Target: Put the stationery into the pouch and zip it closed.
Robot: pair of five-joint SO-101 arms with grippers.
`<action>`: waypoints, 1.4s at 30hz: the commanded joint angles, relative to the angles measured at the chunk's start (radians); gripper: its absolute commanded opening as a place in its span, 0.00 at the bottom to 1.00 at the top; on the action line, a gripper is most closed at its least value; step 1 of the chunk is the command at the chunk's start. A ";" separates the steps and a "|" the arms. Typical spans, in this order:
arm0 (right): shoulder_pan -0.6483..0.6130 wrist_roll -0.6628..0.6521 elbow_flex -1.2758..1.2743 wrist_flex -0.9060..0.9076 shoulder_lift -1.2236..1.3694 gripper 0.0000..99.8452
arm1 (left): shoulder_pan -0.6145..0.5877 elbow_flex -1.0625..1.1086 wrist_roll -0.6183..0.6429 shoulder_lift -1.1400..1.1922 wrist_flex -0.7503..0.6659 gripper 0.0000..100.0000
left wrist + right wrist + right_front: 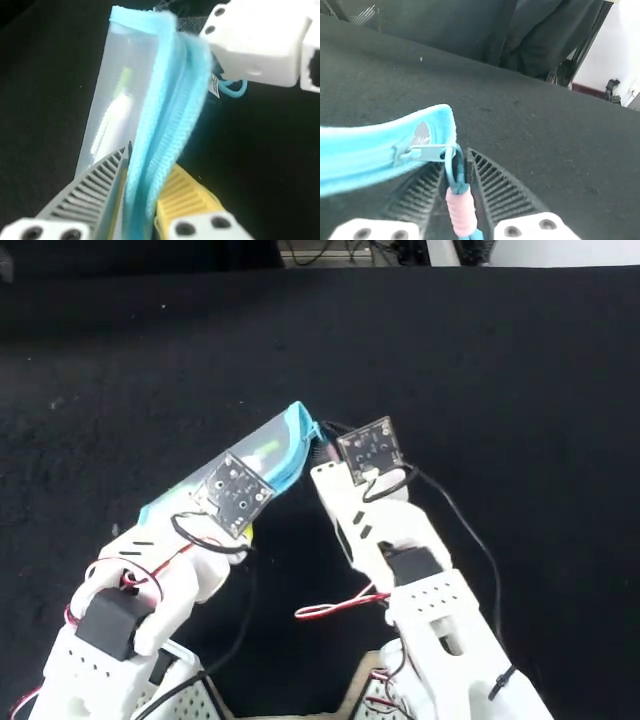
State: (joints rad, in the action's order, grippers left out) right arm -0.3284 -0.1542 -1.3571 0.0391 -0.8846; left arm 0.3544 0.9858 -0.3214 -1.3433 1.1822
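Observation:
A translucent pouch with a light blue zipper band is held tilted above the black table. Through its wall I see a white and green pen-like item. My left gripper is shut on the zipper band, grey finger on one side and yellow finger on the other. My right gripper sits at the pouch's far end. It is shut on the blue pull cord with a pink bead. The metal slider sits at that end of the band.
The black cloth table stretches wide around both arms. Red and black wires hang between the arm bases. Dark furniture legs stand beyond the table's far edge.

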 commanded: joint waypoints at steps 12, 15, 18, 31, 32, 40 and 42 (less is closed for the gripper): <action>-0.109 0.002 -0.039 0.310 -0.478 0.07 | -0.002 0.002 0.074 0.008 -0.041 0.03; -0.169 0.002 -0.038 0.388 -0.512 0.20 | -0.007 0.002 0.075 0.008 -0.041 0.03; -0.187 0.003 -0.038 0.400 -0.515 0.25 | -0.008 -0.001 0.075 0.008 -0.040 0.03; -0.181 0.006 0.008 0.486 -0.522 0.25 | -0.136 -0.048 0.075 -0.009 -0.034 0.14; -0.181 0.008 0.019 0.505 -0.522 0.25 | -0.157 -0.047 0.075 -0.029 -0.037 0.14; -0.181 0.009 0.027 0.516 -0.522 0.25 | -0.298 0.021 0.075 -0.358 -0.051 0.14; -0.180 0.009 0.027 0.516 -0.522 0.25 | -0.309 0.074 0.075 -0.437 -0.083 0.14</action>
State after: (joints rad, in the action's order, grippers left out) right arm -0.4987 -0.1527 -1.3940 0.5501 -1.3725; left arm 0.0813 1.0073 -0.2555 -1.6364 1.1546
